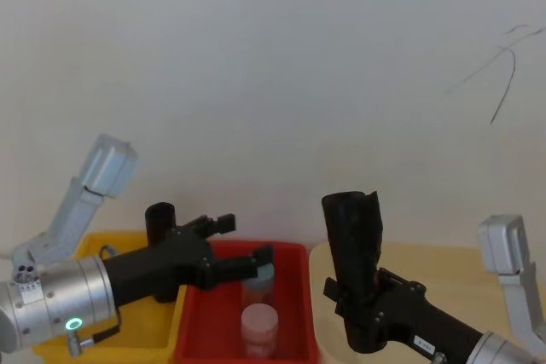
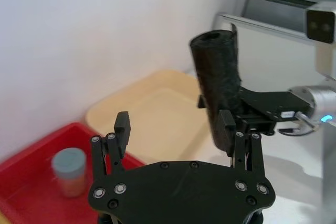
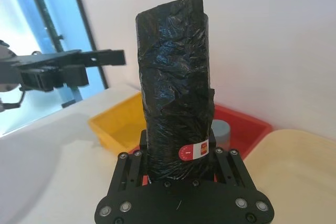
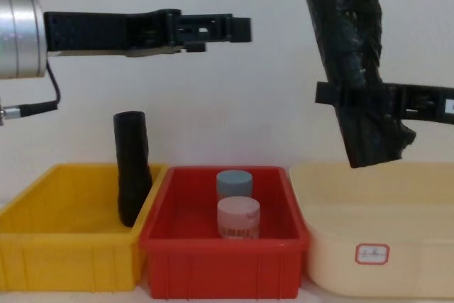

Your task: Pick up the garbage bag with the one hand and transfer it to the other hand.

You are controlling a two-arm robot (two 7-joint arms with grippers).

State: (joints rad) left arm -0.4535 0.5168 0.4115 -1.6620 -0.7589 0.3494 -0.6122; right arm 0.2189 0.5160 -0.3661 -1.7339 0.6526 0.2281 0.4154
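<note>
Two hands are up and one is loaded. Your right hand (image 4: 333, 96) is clamping the garbage bag (image 4: 355, 62) across its lower half. Its fingers are pressing in on both sides of the roll, right by the red-and-white mark (image 3: 193, 150). The bag is standing nearly upright in the grip, with its top leaning slightly toward your left and its bottom end sticking out below the fingers. It's hanging in the air over the left end of the cream bin (image 4: 397, 246), touching nothing but the hand.

Your left hand (image 4: 241, 30), the one with the green ring (image 1: 75, 324), is hovering empty with its fingers spread wide. It's sitting above the red bin (image 4: 220, 267) and pointing toward the bag, well apart from it, level with the bag's upper part.

You're also looking at three bins standing side by side: the yellow bin (image 4: 42, 246) on your left, red in the middle, cream on your right. A slimmer black roll (image 4: 133, 168) is leaning upright at the yellow bin's right end, against the wall next to the red bin. Two jars are sitting close together in the red bin, a grey-blue jar (image 4: 234, 184) at the back and a pinkish jar (image 4: 238, 218) in front.
</note>
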